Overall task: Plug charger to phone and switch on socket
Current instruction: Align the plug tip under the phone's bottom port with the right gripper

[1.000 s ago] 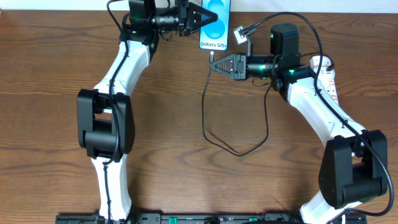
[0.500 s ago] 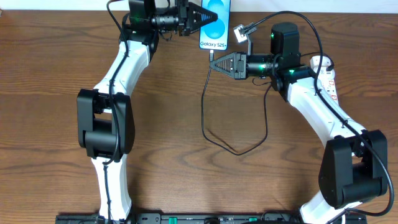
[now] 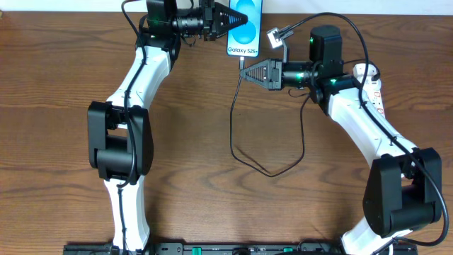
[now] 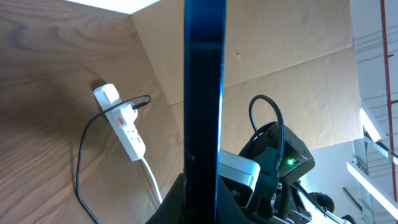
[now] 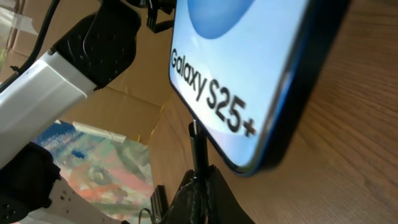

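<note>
Two grips, both closed. Pinches the long thin black charger cable [image 3: 232, 120] by its plug tip in the right gripper [image 3: 244, 73]; clamps the slim blue-screened phone [image 3: 248, 41] in the left gripper [image 3: 241, 21]. Hovers just beneath the phone's lower edge, unseated. Risks missing the port if tilted, or shoving the phone loose. Leaves the white power-strip socket [image 3: 374, 88] well apart.
</note>
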`<act>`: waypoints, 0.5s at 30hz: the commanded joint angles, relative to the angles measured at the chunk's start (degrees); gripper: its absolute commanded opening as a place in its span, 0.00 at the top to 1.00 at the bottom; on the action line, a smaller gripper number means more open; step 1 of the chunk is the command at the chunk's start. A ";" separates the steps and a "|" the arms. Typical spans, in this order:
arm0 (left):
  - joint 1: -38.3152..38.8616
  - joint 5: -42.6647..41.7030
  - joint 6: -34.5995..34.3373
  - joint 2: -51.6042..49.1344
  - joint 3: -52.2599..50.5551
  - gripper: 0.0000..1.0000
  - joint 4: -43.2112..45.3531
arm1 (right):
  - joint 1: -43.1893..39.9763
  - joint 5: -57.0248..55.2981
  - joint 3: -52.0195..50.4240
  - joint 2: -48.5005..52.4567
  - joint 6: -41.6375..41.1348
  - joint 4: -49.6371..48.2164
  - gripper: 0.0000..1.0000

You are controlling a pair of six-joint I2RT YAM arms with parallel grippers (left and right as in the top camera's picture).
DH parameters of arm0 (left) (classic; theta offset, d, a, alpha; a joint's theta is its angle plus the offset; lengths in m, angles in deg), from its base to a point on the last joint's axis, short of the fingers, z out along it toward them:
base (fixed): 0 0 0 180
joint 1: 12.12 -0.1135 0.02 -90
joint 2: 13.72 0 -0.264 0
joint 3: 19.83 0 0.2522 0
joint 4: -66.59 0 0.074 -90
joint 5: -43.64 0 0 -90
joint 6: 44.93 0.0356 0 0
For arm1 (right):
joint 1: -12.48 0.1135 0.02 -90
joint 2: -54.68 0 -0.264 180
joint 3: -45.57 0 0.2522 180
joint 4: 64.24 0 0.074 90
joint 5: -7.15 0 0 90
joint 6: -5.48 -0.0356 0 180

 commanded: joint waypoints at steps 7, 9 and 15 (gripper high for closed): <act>-0.24 -1.40 -1.05 1.20 0.96 0.93 0.66 | -0.61 0.28 1.27 -0.63 -0.66 -0.26 0.99; -0.24 -1.40 -1.05 1.20 0.96 0.93 0.66 | -0.61 0.31 1.27 -0.63 -0.68 -0.26 0.99; -0.24 -1.40 -1.09 1.20 0.96 0.93 0.66 | -0.61 0.28 1.27 -0.63 -2.16 -0.28 0.99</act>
